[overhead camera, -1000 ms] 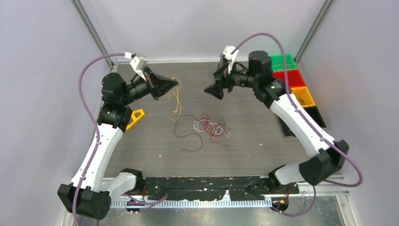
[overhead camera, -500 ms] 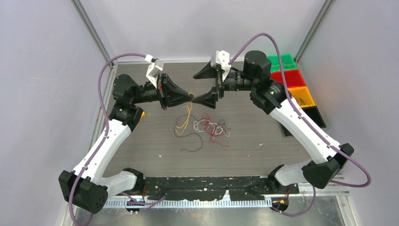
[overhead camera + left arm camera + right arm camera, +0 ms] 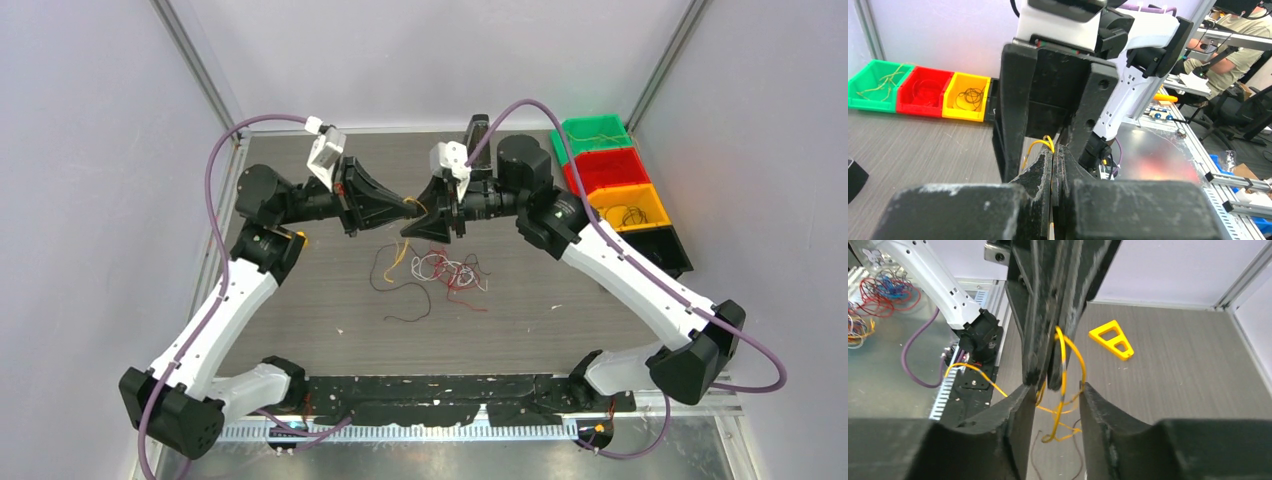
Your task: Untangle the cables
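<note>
From above, the cables [image 3: 447, 270] lie as a small loose tangle at mid-table [image 3: 560, 300], while one yellow wire [image 3: 399, 252] hangs from the left gripper [image 3: 408, 207], which meets the right gripper [image 3: 425, 218] tip to tip just over the heap. Here the black fingers merge, so neither grip can be read, nor whether the wire's low end is free of the tangle. The left wrist view settles one: the left jaws are pressed together on a short yellow loop [image 3: 1038, 144], with the right fingers standing apart on either side. Below the pinch the wire is hidden by the fingers, and the heap is out of frame. In the right wrist view the right gripper [image 3: 1055, 397] is spread, the yellow loop [image 3: 1064, 365] between its fingers and seemingly touching neither. These wires look light, limp and springy: they should lift with almost no force but snag and drag their neighbours. A hold on the wire just below the left pinch, pulled gently away, seems best.
</note>
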`<state>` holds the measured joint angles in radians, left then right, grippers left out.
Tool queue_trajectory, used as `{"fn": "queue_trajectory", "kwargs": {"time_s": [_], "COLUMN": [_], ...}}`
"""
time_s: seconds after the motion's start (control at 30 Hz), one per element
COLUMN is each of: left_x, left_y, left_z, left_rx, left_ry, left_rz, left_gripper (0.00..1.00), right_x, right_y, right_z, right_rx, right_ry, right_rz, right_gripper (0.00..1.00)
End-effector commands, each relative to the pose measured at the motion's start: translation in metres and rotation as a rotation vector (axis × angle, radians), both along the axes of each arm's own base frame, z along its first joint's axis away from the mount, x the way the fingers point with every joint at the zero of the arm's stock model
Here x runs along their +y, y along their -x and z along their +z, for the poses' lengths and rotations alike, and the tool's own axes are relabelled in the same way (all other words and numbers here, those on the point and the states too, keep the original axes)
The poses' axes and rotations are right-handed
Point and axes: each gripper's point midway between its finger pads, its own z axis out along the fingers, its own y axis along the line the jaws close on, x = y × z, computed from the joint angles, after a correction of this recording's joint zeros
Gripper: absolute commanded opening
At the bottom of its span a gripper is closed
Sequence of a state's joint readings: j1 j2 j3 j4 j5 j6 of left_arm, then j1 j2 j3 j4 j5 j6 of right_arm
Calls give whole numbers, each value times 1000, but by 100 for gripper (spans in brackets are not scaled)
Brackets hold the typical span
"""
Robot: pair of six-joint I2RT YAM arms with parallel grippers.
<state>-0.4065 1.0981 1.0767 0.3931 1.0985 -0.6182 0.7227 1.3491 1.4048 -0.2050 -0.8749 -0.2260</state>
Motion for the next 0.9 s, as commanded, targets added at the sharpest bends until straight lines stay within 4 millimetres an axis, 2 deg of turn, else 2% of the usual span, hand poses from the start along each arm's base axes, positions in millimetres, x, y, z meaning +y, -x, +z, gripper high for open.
{"fn": "queue_trajectory", "kwargs": {"time_s": [0.0,0.03,0.07,0.17,0.2,0.27,0.3,0.37,0.43,0.47,0.5,0.53,0.57,0.6,0.63,0.67,0.7,0.73,0.77,0.8,0.83,0.87], "left_x": [7,7,8,12,14,20,24,34,43,47,50,52,52,52,52,52,51,51,50,50,49,49], "left_y": [10,9,9,5,1,-9,-17,-34,-46,-53,-57,-59,-59,-59,-59,-59,-60,-62,-63,-66,-68,-70], "left_z": [32,31,30,23,21,17,15,13,11,8,5,2,-2,-5,-8,-11,-15,-19,-21,-24,-26,-29], "left_rx": [-122,-128,-134,-153,-163,-180,-172,-147,-141,-140,-138,-145,-150,-151,-148,-145,-135,-123,-115,-107,-106,-99], "left_ry": [62,61,58,33,23,7,2,-8,-22,-36,-56,-73,-86,-94,-98,-101,-107,-113,-118,-125,-130,-141], "left_rz": [46,53,61,112,143,221,275,385,453,484,512,521,522,519,517,515,514,513,513,514,517,516], "left_gripper": [0,0,0,1,16,60,76,98,100,100,100,100,100,100,100,100,100,100,100,99,100,99], "right_x": [-9,-12,-13,-28,-33,-53,-59,-76,-98,-117,-129,-158,-173,-206,-223,-260,-278,-310,-324,-348,-366,-380], "right_y": [9,7,4,-17,-22,-45,-48,-65,-89,-109,-120,-146,-158,-184,-196,-224,-237,-263,-276,-299,-311,-334], "right_z": [27,29,29,31,31,32,33,34,33,30,27,23,21,16,15,11,21,5,19,-1,13,-12], "right_rx": [-51,-51,-47,16,28,48,49,48,41,15,6,-24,-36,-62,-75,-104,-141,-129,-164,-136,-170,-128], "right_ry": [-80,-85,-87,-96,-96,-95,-92,-89,-81,-68,-54,-36,-24,1,13,49,56,98,93,130,126,156], "right_rz": [-31,-54,-68,-155,-170,-245,-260,-322,-412,-487,-536,-639,-687,-789,-838,-951,-1008,-1103,-1141,-1188,-1228,-1257], "right_gripper": [30,23,11,6,6,6,6,5,6,6,5,6,6,5,5,5,5,5,5,5,5,5]}}
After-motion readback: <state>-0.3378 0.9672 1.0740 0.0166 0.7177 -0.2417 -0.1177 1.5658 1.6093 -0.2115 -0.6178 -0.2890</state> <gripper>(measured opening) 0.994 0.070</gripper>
